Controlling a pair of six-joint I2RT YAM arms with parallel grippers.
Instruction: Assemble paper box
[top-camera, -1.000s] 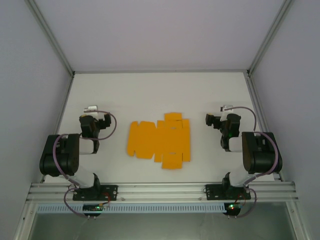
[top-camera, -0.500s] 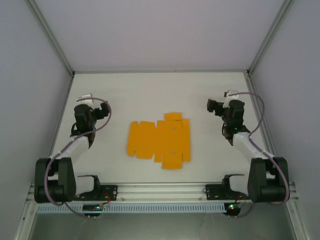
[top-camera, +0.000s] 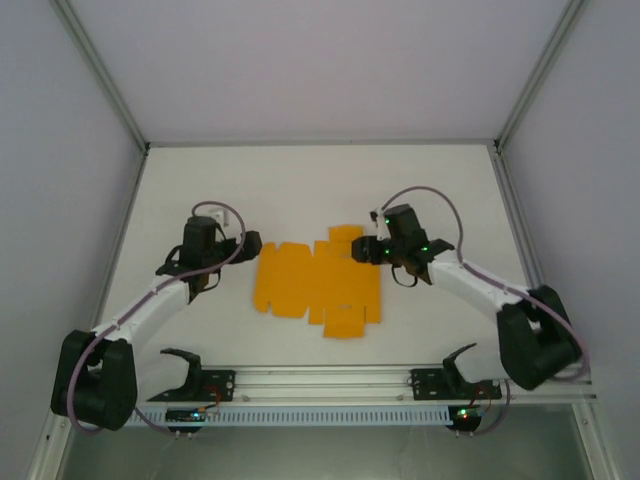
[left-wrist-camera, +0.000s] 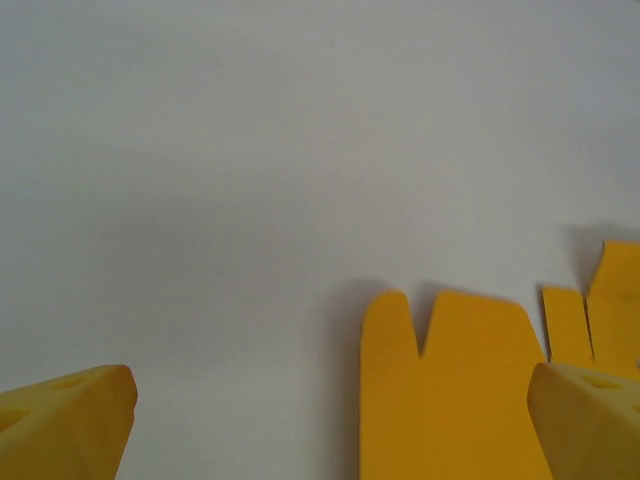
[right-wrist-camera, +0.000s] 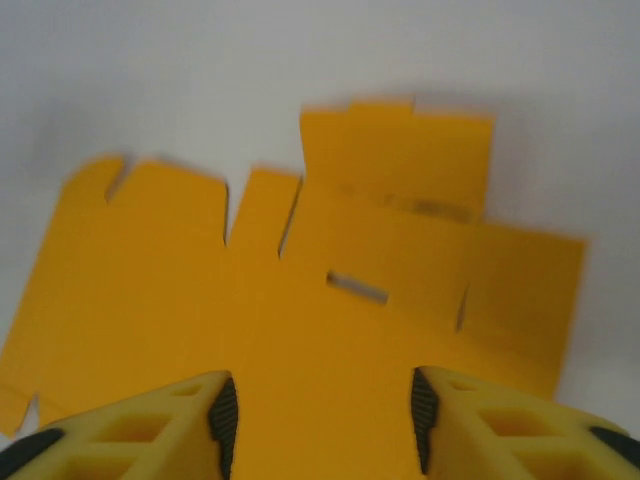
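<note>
Orange-yellow paper box (top-camera: 320, 285) lying flat as an unfolded die-cut sheet on white table (top-camera: 300, 190), flaps sticking out on far and near edges, no panel raised. Left gripper (top-camera: 247, 244) just beside paper box's left edge, low over table, released with fingers spread wide; touching the card or not, cannot tell. From left wrist: same gripper (left-wrist-camera: 330, 425) with yellow fingertips (left-wrist-camera: 70, 425) at both lower corners, notched end flap of paper box (left-wrist-camera: 450, 390) sitting toward the right fingertip, bare table off the sheet's left side. Right gripper (top-camera: 363, 250) over paper box's far-right part, near the far flap, half open and closing, nothing held. From right wrist: gripper (right-wrist-camera: 320, 425) with yellow fingers (right-wrist-camera: 150, 430) apart, dark pads facing inward, paper box (right-wrist-camera: 300, 290) spread out ahead and between them, small cut slot (right-wrist-camera: 358, 288) near sheet's middle, square flap at its far side; picture slightly blurred, contact with the card not clear. Both arms reaching in from either side of paper box, bases on aluminium rail (top-camera: 320, 380) on sheet's near side.
</note>
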